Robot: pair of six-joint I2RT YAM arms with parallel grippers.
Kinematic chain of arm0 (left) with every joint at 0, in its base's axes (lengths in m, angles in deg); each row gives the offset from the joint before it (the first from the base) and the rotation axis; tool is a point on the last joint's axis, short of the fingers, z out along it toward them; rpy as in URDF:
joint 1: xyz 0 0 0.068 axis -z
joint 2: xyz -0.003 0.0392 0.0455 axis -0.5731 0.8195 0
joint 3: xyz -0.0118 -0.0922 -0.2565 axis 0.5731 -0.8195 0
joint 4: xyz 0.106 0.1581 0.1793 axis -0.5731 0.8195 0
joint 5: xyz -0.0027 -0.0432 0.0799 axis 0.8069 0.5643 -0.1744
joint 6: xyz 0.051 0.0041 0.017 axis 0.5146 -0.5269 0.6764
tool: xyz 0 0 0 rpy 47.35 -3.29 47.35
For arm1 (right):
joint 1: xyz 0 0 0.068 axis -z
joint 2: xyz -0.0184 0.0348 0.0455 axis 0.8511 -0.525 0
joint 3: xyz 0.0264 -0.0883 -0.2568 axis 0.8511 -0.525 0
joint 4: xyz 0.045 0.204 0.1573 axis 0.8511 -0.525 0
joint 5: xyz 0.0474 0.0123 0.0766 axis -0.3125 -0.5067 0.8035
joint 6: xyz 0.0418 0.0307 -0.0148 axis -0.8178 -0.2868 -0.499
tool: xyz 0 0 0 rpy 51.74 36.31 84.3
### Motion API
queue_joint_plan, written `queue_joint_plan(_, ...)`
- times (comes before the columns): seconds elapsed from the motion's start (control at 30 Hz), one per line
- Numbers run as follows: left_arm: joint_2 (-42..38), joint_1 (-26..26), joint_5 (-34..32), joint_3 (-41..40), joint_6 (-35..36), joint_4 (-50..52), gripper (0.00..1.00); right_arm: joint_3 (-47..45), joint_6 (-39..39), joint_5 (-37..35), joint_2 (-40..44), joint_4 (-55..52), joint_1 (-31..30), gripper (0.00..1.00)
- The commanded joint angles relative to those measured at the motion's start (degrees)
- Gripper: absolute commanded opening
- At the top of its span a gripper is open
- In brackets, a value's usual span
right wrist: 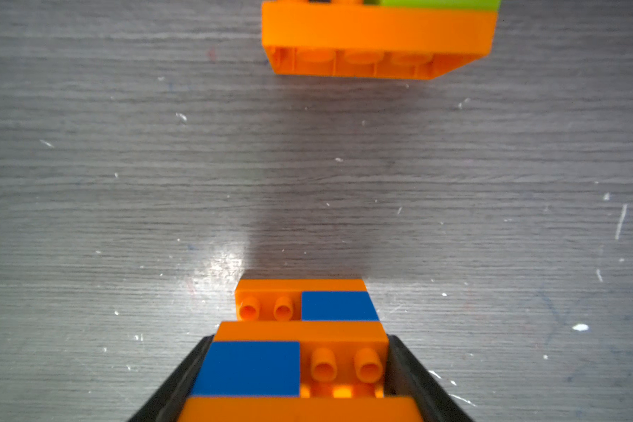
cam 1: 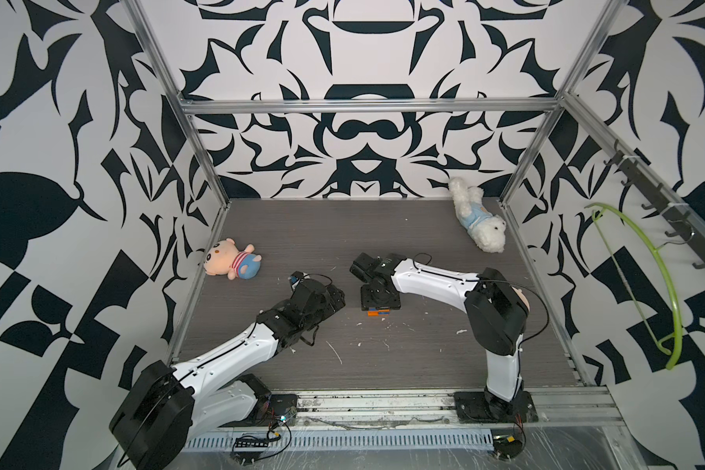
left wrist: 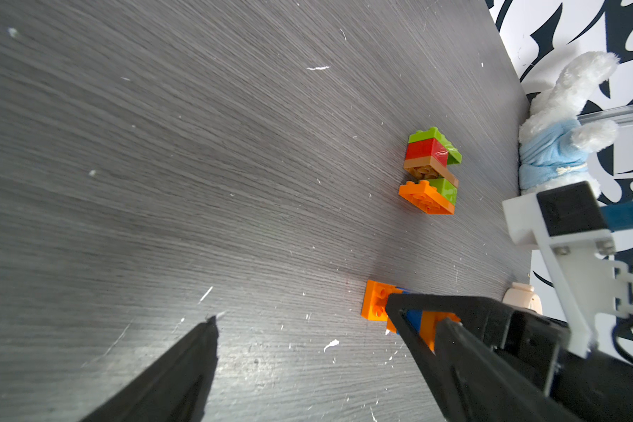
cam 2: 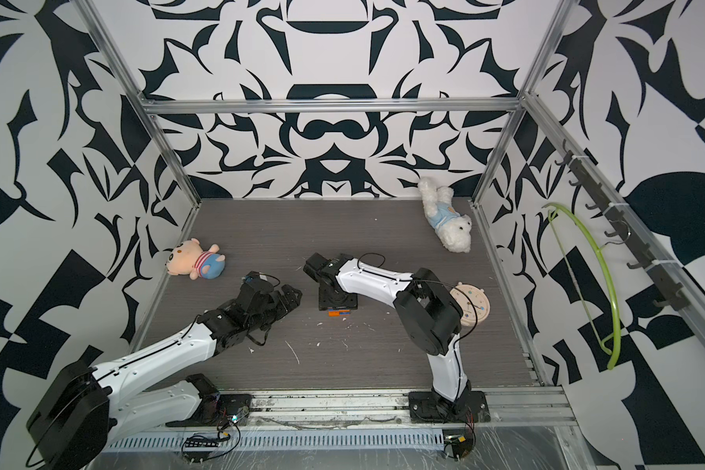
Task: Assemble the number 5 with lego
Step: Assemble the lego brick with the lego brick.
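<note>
A lego stack of orange and blue bricks (right wrist: 300, 329) stands down at the tabletop near the middle, also seen as an orange-blue lego stack (cam 1: 378, 313) (cam 2: 339, 313) (left wrist: 375, 301) in both top views and the left wrist view. My right gripper (right wrist: 300, 350) (cam 1: 379, 305) points straight down and is shut on it, one finger against each side. A second lego cluster (left wrist: 430, 171) of green, red, tan and orange bricks lies a short way beyond, its orange brick (right wrist: 377, 40) facing the held stack; the right arm hides it from above. My left gripper (left wrist: 329, 321) (cam 1: 338, 303) hovers open just left of the stack, holding nothing.
A pink pig plush (cam 1: 233, 262) lies at the left edge and a white dog plush (cam 1: 479, 221) (left wrist: 563, 146) at the back right. A round toy clock (cam 2: 471, 303) sits behind the right arm's elbow. A green hanger (cam 1: 664, 285) hangs on the right wall.
</note>
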Motion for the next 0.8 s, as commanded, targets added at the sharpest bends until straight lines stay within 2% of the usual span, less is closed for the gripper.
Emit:
queue_joint_plan(0.0,0.46,-0.35,1.1,0.15,0.46,0.04,0.99,-2.79,-0.38,1.69,-1.05,0.49,0.26,0.61)
queue_joint_plan(0.3,3.6,-0.29,5.45,0.18,0.57,-4.16,0.99,-3.42,-0.38,1.83,-0.56,1.17,0.41,0.61)
queue_joint_plan(0.77,4.24,-0.35,5.31,0.18,0.29,-4.09,0.99,-3.95,-0.39,1.92,-0.43,1.61,0.54,0.61)
